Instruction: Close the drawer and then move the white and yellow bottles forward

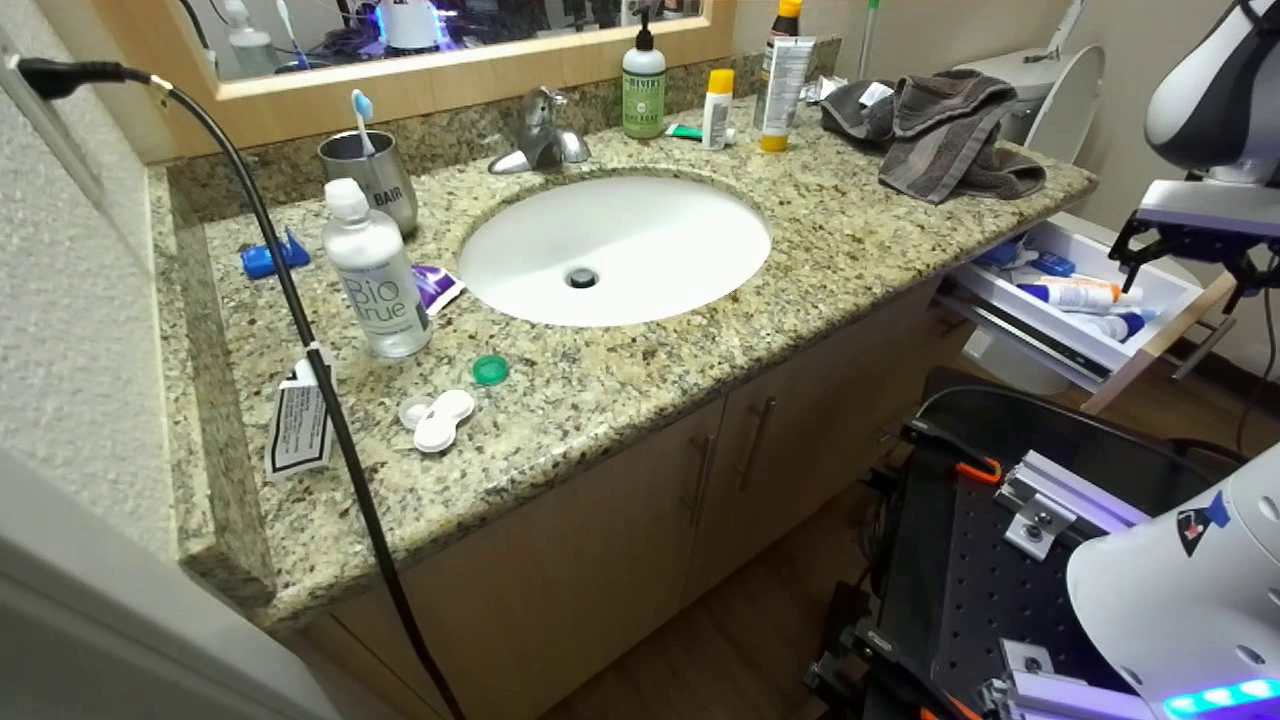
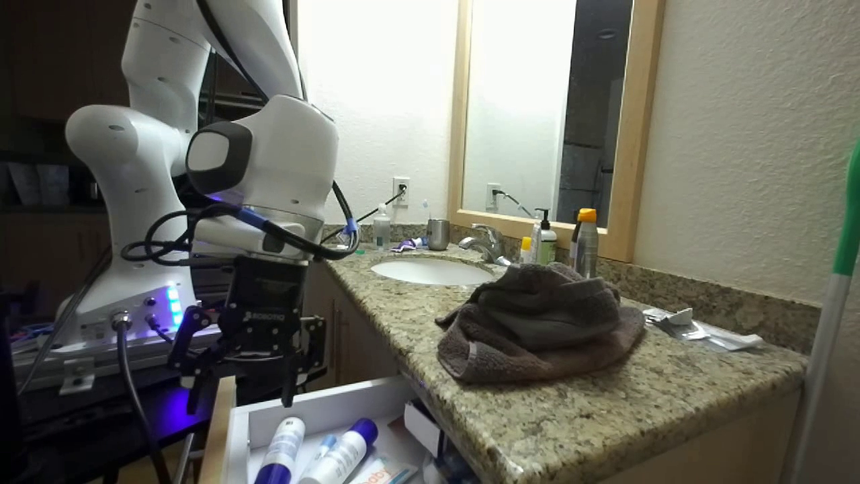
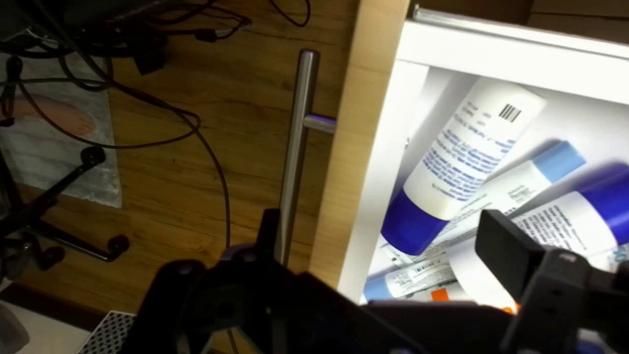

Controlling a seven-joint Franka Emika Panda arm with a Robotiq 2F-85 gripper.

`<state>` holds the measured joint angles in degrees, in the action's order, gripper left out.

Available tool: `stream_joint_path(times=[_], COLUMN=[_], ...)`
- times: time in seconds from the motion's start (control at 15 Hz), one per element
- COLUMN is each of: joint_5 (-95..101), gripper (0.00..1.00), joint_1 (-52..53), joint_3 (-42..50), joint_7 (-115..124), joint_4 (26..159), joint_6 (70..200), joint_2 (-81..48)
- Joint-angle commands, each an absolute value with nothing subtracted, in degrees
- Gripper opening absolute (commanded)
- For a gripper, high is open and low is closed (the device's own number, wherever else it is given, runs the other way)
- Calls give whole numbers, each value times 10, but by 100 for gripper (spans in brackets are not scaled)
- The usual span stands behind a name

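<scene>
The drawer (image 1: pixel 1150 345) is pulled out at the far end of the vanity, holding several white tubes with blue caps (image 3: pixel 415 223). My gripper (image 2: pixel 240 402) hangs over it, open and holding nothing. In the wrist view one finger appears near the metal handle (image 3: pixel 297 142), the other over the drawer's inside, with the wooden front (image 3: pixel 361 123) between them; contact cannot be told. Behind the sink stand a small white bottle with a yellow cap (image 1: pixel 717 112) and a taller white tube on a yellow cap (image 1: pixel 787 90); which are the task's bottles is unclear.
A crumpled dark towel (image 2: pixel 537 329) lies on the counter above the drawer. Near the white bottle are a green soap pump (image 1: pixel 643 90), the faucet (image 1: pixel 542 135) and the sink (image 1: pixel 640 240). A spray can (image 2: pixel 586 245) with an orange-yellow cap stands by the mirror.
</scene>
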<state>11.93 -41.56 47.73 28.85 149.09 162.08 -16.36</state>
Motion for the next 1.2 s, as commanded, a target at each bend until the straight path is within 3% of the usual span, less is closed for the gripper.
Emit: stream_joint_path(times=[0.0,0.47,1.13], joint_5=[85,82,68], gripper=[100,100,100], joint_1=[-375,-339,-282], joint_3=[523,614,590], joint_7=[236,124,125], joint_4=[1479,1482,1471], joint_6=[1604,1596,1543], joint_2=[-195,-210,-321])
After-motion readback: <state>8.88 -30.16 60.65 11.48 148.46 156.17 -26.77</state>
